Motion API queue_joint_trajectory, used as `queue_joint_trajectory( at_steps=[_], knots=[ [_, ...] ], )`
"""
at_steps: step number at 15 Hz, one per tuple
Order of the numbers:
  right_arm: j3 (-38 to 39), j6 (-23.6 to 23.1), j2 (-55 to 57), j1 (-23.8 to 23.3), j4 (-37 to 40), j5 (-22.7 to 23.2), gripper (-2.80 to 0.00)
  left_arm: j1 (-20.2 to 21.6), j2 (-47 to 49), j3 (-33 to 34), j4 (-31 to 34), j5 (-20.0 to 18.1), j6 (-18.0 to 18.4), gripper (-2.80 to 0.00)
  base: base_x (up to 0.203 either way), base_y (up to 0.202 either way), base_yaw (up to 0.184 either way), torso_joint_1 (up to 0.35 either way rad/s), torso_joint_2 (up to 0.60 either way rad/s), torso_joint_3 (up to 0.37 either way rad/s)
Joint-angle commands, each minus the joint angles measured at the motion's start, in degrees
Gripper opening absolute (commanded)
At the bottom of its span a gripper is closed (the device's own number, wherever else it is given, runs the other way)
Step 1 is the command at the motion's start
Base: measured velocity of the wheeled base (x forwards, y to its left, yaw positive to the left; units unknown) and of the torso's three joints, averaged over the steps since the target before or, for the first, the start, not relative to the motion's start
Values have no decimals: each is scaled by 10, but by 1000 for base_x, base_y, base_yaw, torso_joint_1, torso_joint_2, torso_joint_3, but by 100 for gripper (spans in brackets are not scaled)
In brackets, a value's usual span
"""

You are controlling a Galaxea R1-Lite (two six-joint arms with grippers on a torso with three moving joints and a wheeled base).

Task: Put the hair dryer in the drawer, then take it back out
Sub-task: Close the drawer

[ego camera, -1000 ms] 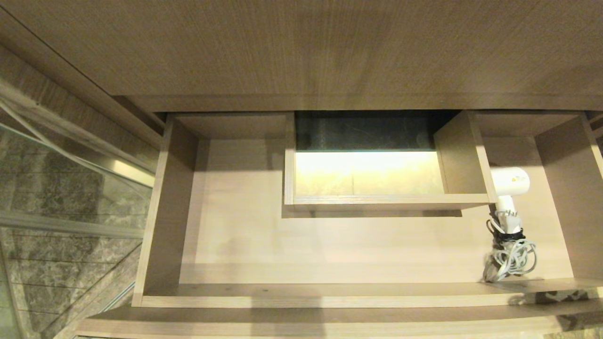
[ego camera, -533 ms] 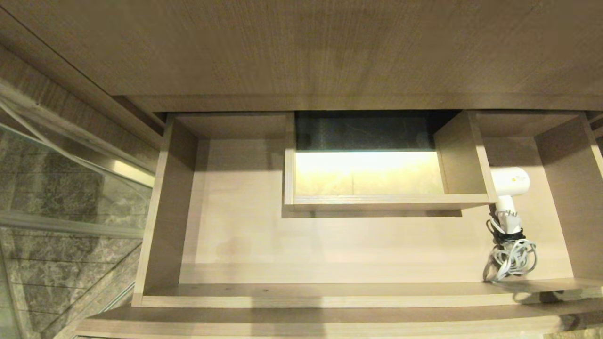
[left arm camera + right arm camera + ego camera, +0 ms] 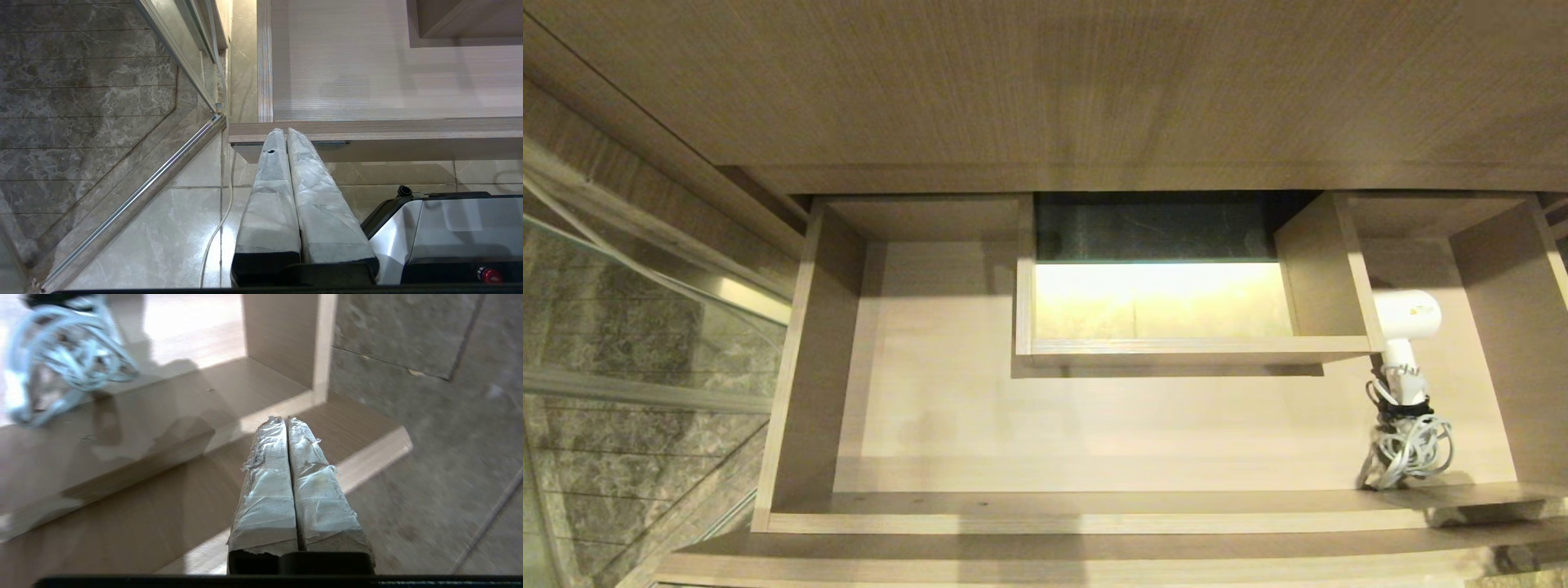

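The hair dryer (image 3: 1406, 314) is seen lying in the open drawer (image 3: 800, 367) at three o'clock. The right claw (image 3: 284, 419) is pressed closed, empty, over the drawer's front corner. The left claw (image 3: 282, 131) is parked closed.

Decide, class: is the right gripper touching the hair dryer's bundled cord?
Apart. The right wrist view shows the right gripper, jaws shut, out over the drawer front's end, with bare wood between it and the hair dryer cord.

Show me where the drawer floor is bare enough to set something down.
The drawer floor is bare from its left wall to the boxed cut-out, and along the strip between that box and the front panel. The right end is crowded: the hair dryer and its bundled cord lie there.
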Motion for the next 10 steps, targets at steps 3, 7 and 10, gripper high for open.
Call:
queue_joint_trajectory(
  at_steps=[3, 7, 10],
  knots=[
    [-8, 0, 2, 2, -5, 9, -280, 0, 0, -1, 0, 0, 0, -280, 0, 0, 0, 0, 0, 0],
    [-8, -2, 1, 2, -5, 9, -280, 0, 0, 0, 0, 0, 0, -280, 0, 0, 0, 0, 0, 0],
    [-3, -3, -16, 8, -5, 9, -280, 0, 0, 0, 0, 0, 0, -280, 0, 0, 0, 0, 0, 0]
  ],
)
